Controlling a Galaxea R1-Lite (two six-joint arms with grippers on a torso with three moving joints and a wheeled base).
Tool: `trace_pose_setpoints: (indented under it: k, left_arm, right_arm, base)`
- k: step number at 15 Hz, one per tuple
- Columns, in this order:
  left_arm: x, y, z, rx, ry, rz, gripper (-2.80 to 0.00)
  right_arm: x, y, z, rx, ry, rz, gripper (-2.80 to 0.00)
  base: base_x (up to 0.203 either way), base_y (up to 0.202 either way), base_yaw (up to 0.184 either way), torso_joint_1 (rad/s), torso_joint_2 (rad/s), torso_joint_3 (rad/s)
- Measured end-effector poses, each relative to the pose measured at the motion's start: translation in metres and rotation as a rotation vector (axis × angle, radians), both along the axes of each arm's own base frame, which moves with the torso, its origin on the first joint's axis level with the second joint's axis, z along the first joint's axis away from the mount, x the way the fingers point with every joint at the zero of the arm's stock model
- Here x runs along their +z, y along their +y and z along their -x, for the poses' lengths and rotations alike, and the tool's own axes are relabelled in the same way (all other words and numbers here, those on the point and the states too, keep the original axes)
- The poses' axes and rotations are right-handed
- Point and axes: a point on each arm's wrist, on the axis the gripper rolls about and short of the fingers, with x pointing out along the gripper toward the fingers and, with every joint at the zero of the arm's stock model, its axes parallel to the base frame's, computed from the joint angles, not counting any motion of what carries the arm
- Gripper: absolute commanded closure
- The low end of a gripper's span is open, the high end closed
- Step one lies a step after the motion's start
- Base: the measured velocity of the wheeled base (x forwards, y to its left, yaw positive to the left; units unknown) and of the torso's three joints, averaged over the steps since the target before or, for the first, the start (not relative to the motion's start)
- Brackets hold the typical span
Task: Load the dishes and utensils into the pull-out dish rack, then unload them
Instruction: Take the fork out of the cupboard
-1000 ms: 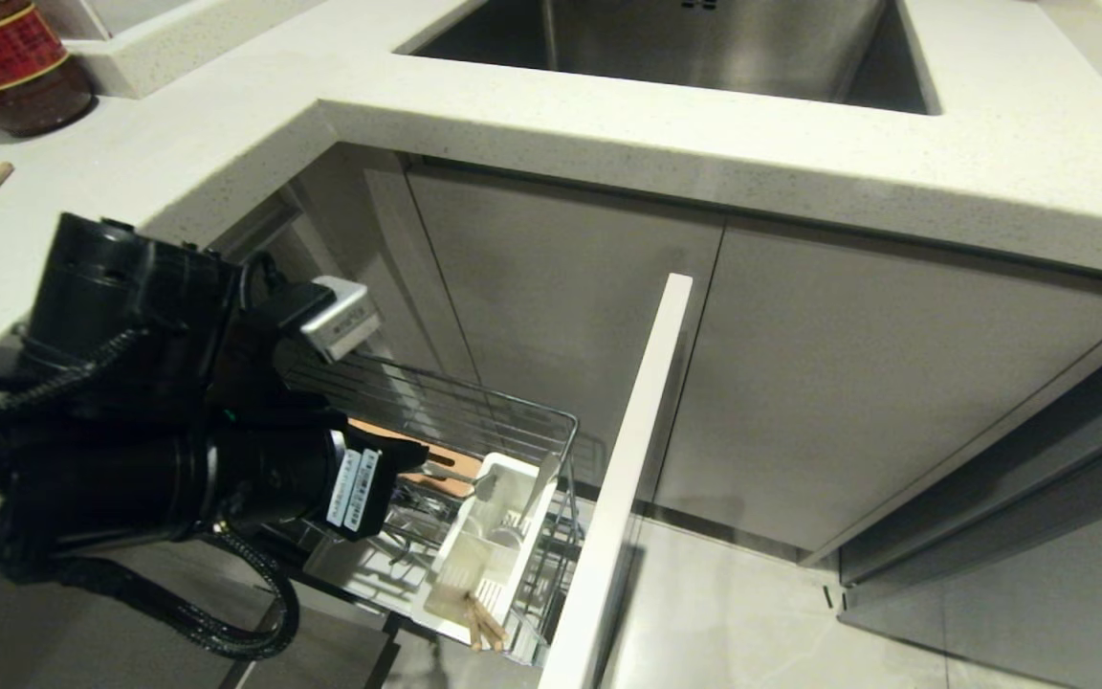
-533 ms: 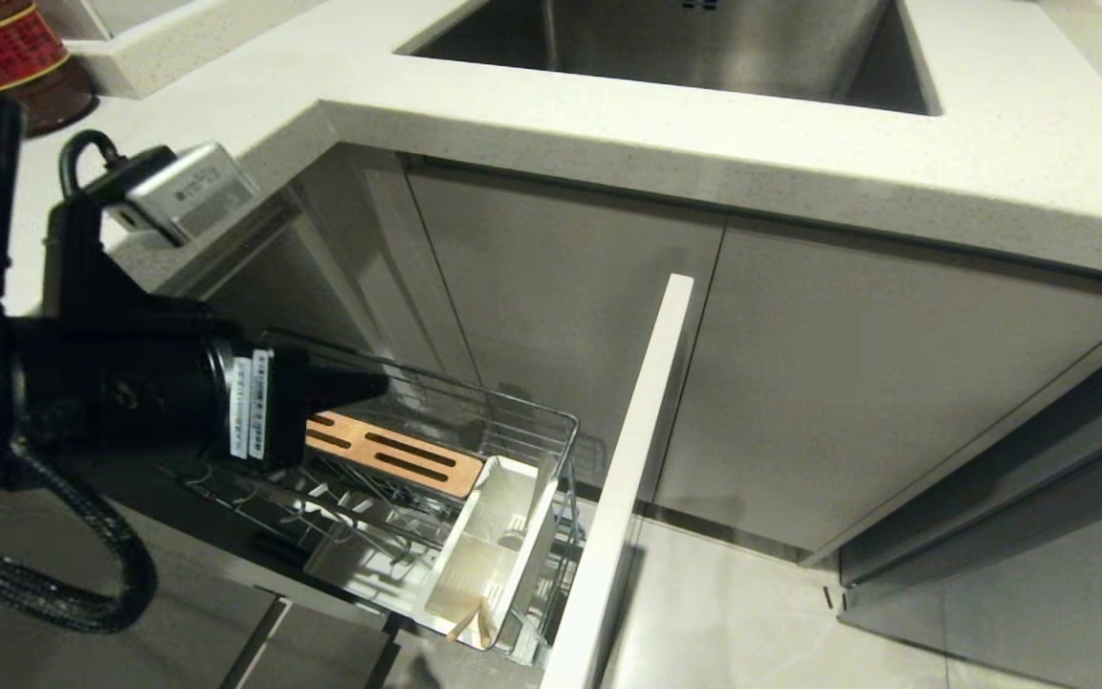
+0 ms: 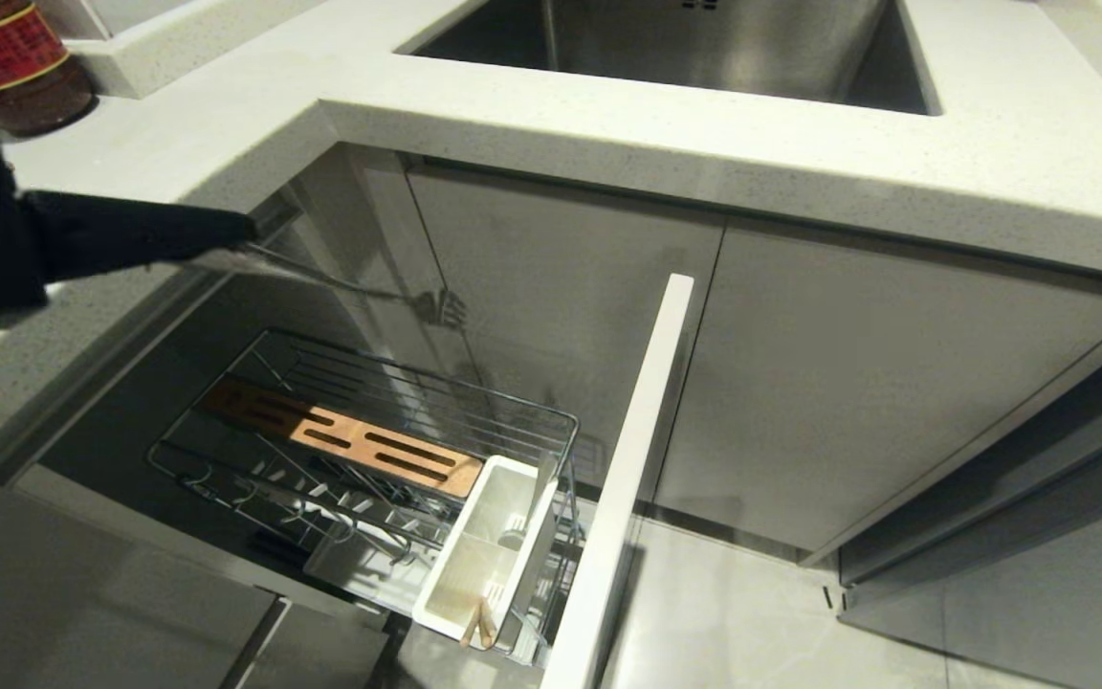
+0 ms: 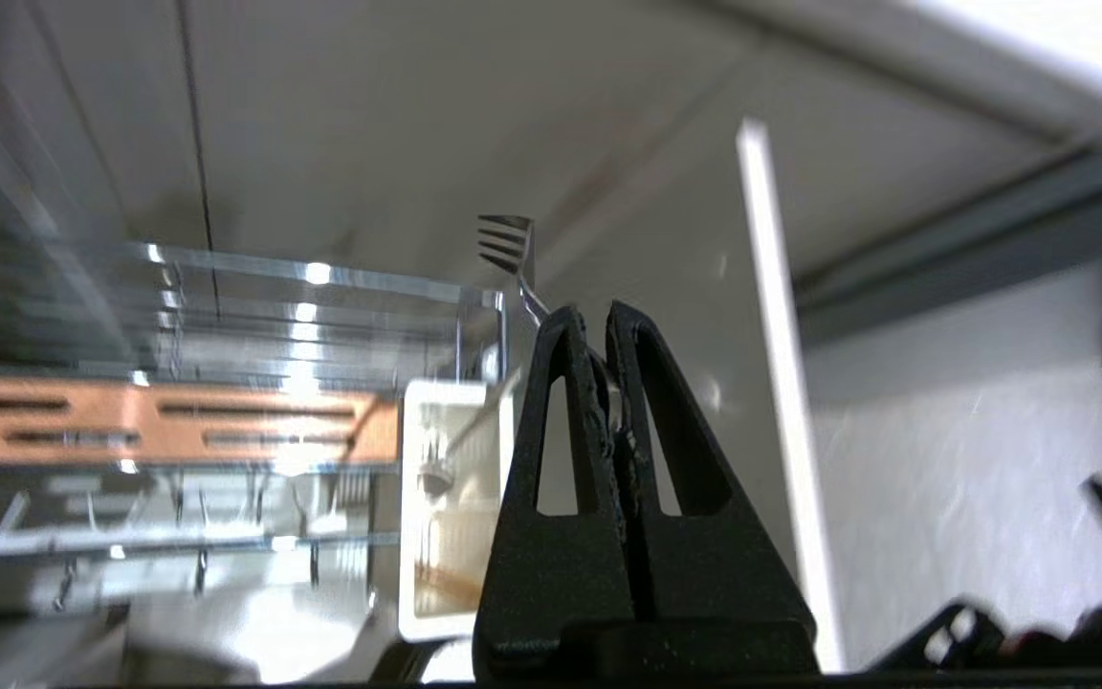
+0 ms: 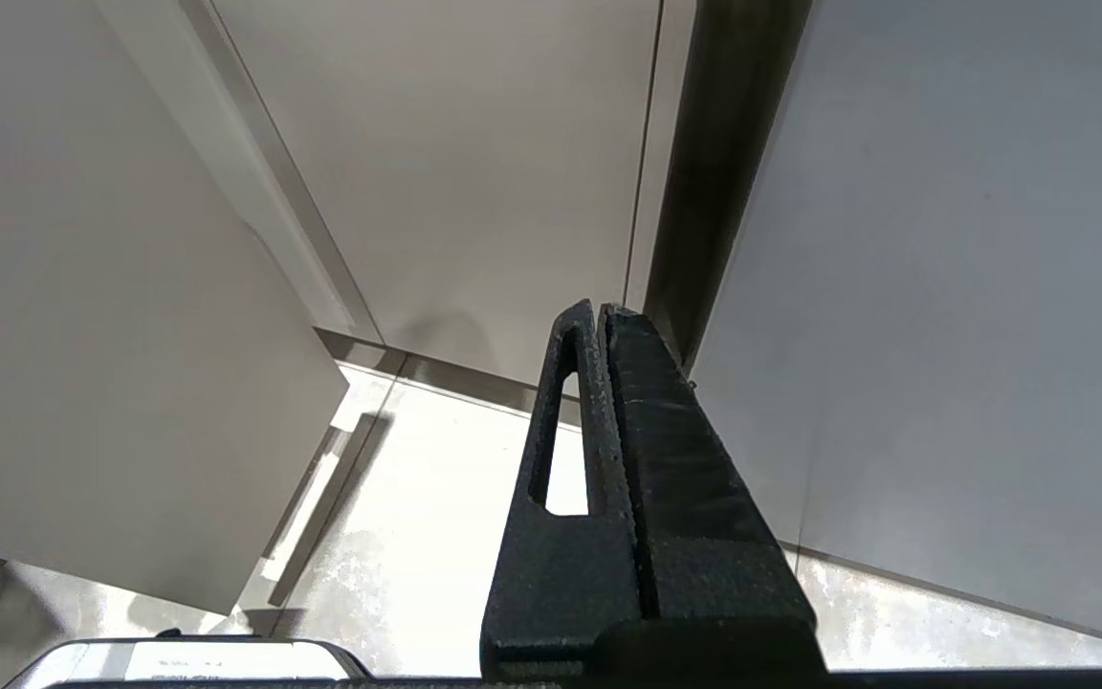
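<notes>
Silver fork (image 3: 360, 284) is clamped by its handle in the L gripper (image 3: 250, 230), fingers pinched tight on it, tines sticking out toward the grey cabinet doors (image 3: 561, 316). Gripper sits up near the countertop (image 3: 608, 134) edge at the left of the head view, well above the pull-out dish rack (image 3: 369, 421) and not touching it. L wrist view shows the same hold: fork (image 4: 511, 258) poking out past the two black fingers (image 4: 551, 421), tines up.

Rack is pulled out below the counter, chrome wire basket w/ slotted wooden strip (image 3: 350, 442) along its far side and white cutlery caddy (image 3: 484, 555) at the front end, just behind the white front panel (image 3: 623, 478). Wooden chopsticks (image 3: 476, 624) stand in the caddy's near compartment (tips lean on its rim). Plate slots in the wire look unoccupied; plate and bowl not in any view.

Steel sink (image 3: 685, 48) is set in the counter beyond, red-labelled jar (image 3: 11, 62) at far left corner.

R gripper (image 5: 599, 316) is parked low, fingers pressed together w/ nothing between, pointing at cabinet fronts and floor tiles (image 5: 436, 517).
</notes>
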Motion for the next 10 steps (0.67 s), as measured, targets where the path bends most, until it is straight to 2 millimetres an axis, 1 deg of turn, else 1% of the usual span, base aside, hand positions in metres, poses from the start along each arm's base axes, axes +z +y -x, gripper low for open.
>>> trace_pose_setpoints:
  k: [2, 7, 10]
  left_arm:
    - [0.014, 0.014, 0.013, 0.043, -0.065, 0.047, 0.0]
    - [0.05, 0.059, 0.053, 0.272, -0.256, 0.164, 0.0]
    - [0.062, 0.075, 0.074, 0.442, -0.354, 0.188, 0.0]
  right_arm:
    - [0.0, 0.0, 0.0, 0.0, 0.0, 0.0, 0.0]
    - [0.0, 0.0, 0.0, 0.0, 0.0, 0.0, 0.0]
    - [0.0, 0.0, 0.0, 0.0, 0.0, 0.0, 0.0]
  base:
    - [0.0, 0.0, 0.0, 0.0, 0.0, 0.0]
    - [0.0, 0.0, 0.0, 0.0, 0.0, 0.0]
    - [0.0, 0.0, 0.0, 0.0, 0.0, 0.0]
